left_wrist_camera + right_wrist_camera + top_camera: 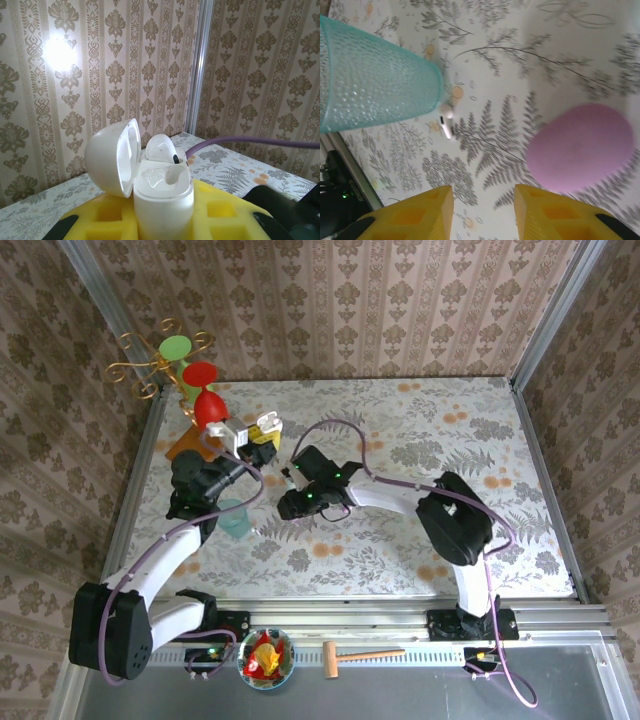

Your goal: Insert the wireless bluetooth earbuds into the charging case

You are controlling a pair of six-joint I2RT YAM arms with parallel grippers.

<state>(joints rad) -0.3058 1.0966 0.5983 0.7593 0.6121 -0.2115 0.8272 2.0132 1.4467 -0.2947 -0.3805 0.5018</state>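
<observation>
While left jaws pinch charging case, right jaws spread, earbud beside teal cup

Right wrist view: teal cup ran off the left edge, its wide end out of frame. Loose earbud beside the cup was tiny and soft, details unreadable. Pink oval case was blurred, no seam to be made out. Right gripper: yellow fingers cut by the bottom edge.

Left wrist view: charging case was cut at the bottom edge and covered the gap of the left gripper. Seated earbud was half sunk in its well. Dark arm housing was cropped at the corner, out of focus.
</observation>
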